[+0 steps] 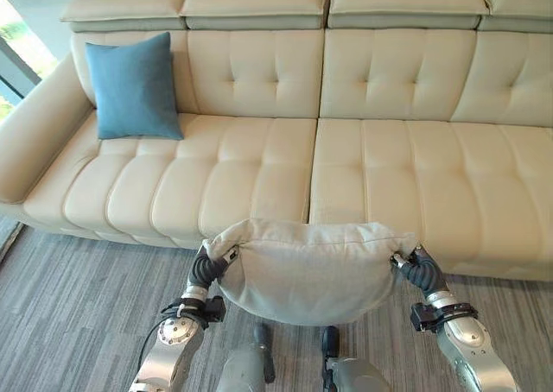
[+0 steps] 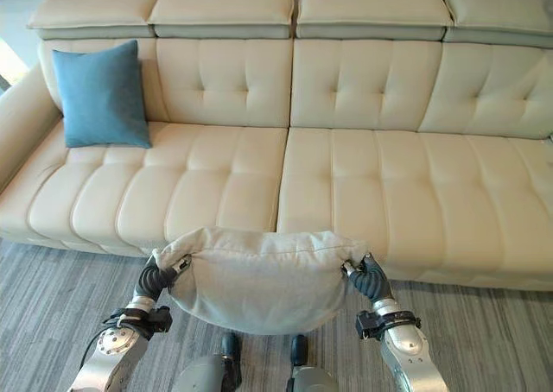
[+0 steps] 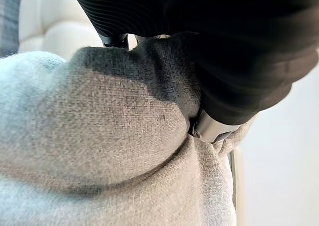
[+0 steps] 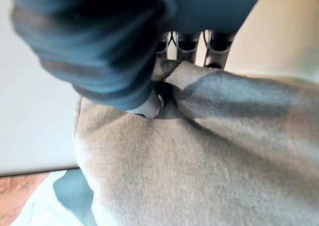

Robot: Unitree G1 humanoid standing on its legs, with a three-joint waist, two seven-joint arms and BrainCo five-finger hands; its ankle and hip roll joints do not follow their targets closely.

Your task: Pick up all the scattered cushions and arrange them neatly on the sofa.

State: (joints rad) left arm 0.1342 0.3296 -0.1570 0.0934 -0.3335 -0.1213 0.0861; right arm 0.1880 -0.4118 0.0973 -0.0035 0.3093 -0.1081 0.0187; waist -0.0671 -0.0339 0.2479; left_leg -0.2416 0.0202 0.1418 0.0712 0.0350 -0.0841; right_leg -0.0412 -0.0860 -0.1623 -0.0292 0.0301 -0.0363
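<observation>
Left eye view | woven grey cushion sagging | left hand, right hand fingers pinch its corners | tufted cream sofa

The two eye views look down from the head, facing the sofa from in front and above, far enough to take in its seat, backrest and a strip of floor. They share nearly the whole scene, set slightly apart sideways: the blue cushion sits closer to the edge in the right eye view. Each wrist view looks along its own hand from very close. The left wrist view faces the grey cushion pressed right against the left hand, with sofa beyond the fingers. The right wrist view faces the same cushion bunched at the right hand, sofa past its fingers.
</observation>
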